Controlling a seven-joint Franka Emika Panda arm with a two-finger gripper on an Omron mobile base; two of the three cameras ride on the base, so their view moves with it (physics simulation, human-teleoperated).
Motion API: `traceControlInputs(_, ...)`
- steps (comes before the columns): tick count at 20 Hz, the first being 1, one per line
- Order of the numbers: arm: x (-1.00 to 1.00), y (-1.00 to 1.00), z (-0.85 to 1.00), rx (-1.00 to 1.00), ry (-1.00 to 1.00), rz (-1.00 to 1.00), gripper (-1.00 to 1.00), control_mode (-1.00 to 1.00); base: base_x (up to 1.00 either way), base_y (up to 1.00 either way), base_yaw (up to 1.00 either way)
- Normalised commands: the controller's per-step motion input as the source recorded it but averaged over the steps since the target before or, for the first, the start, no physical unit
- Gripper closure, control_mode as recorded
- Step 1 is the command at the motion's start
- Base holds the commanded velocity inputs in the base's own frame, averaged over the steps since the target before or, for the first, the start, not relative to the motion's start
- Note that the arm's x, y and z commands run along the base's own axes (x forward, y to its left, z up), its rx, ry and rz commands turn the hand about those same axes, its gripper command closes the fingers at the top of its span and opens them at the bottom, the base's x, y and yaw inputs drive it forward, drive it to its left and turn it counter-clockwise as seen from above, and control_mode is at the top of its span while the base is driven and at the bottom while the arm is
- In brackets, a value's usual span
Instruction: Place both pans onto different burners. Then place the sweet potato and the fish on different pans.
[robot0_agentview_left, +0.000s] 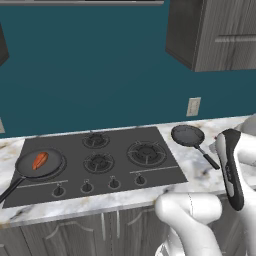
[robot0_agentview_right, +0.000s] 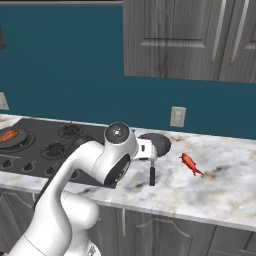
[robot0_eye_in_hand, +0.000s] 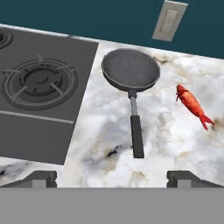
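The black cooktop (robot0_agentview_left: 95, 162) occupies the left part of the marble counter (robot0_eye_in_hand: 166, 144), and one pan (robot0_agentview_left: 40, 164) already sits on its front-left burner (robot0_agentview_left: 50, 172) with the dull orange sweet potato (robot0_agentview_left: 40, 160) resting inside it. The second pan (robot0_eye_in_hand: 130, 70) lies on bare counter just beside the cooktop's right edge, so the first placement is judged half done and this pan is the likely next object. In the hand view its bowl lies ahead of the gripper (robot0_eye_in_hand: 111, 177) and its thin handle (robot0_eye_in_hand: 136, 127) runs from the bowl straight back toward the fingertips, ending a little short of them; the long axis is therefore roughly in line with the gripper's line of sight. The nearest free burner (robot0_eye_in_hand: 39, 83) lies to the left of the bowl in that view, near it across the cooktop edge. The fish (robot0_eye_in_hand: 192, 105), bright red-orange, lies on the counter to the right of the pan, apart from it and angled. The arm (robot0_agentview_right: 85, 165) is folded low over the counter front, with the hand looking forward and down at the handle. The jaws stand fully apart and hold nothing. A descent onto the handle appears to call for the fingers to straddle it crosswise.
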Motion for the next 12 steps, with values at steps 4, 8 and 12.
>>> traceControlInputs(4, 0.02, -0.09, -0.13, 0.0, 0.01, 0.0, -1.0, -1.0, 0.0, 0.0, 0.0)
traceControlInputs(8, 0.04, -0.12, -0.1, 0.0, 0.09, 0.0, -1.0, -1.0, 0.0, 0.0, 0.0)
traceControlInputs(12, 0.15, -0.07, -0.21, 0.0, 0.15, 0.0, -1.0, -1.0, 0.0, 0.0, 0.0)
